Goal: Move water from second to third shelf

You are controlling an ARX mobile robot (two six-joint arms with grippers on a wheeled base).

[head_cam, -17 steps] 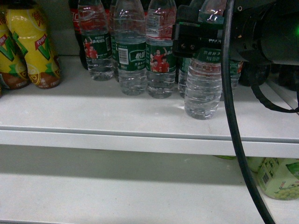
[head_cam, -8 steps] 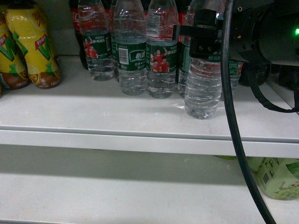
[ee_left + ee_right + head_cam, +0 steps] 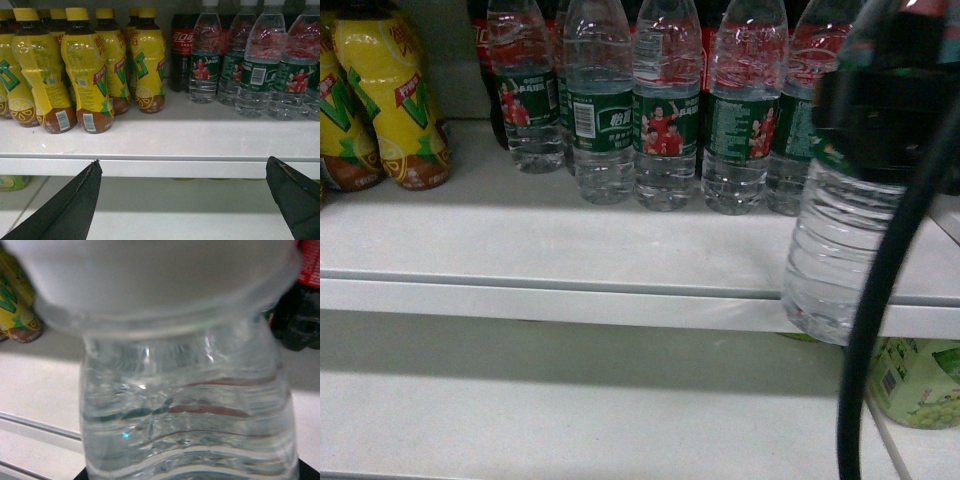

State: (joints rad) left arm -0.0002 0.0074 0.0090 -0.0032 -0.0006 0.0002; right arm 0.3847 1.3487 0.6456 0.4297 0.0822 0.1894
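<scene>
gripping the water bottle (image 3: 835,255) in the right gripper (image 3: 885,120), black fingers closed around its green-labelled middle, with the ribbed lower body hanging clear of the shelf (image 3: 520,250) and lying in front of the shelf's front edge at the right of the head view. filling nearly the whole right wrist view, the same bottle (image 3: 185,405) showing blurred and close, its clear ribs and water rippling. trailing a black cable (image 3: 885,300) down across the held bottle. standing upright in a row at the back of the shelf, the other green-labelled water bottles (image 3: 665,120), with dark cola bottles (image 3: 182,47) behind them and yellow juice bottles (image 3: 390,100) grouped at the left. resting on the lower shelf (image 3: 570,400) at the far right, pale green bottles (image 3: 920,380), partly hidden. hovering in front of the shelf edge in the left wrist view, the left gripper (image 3: 182,200) with its two dark fingers (image 3: 75,205) spread wide apart and nothing between them, the yellow juice bottles and the water row standing beyond it.
</scene>
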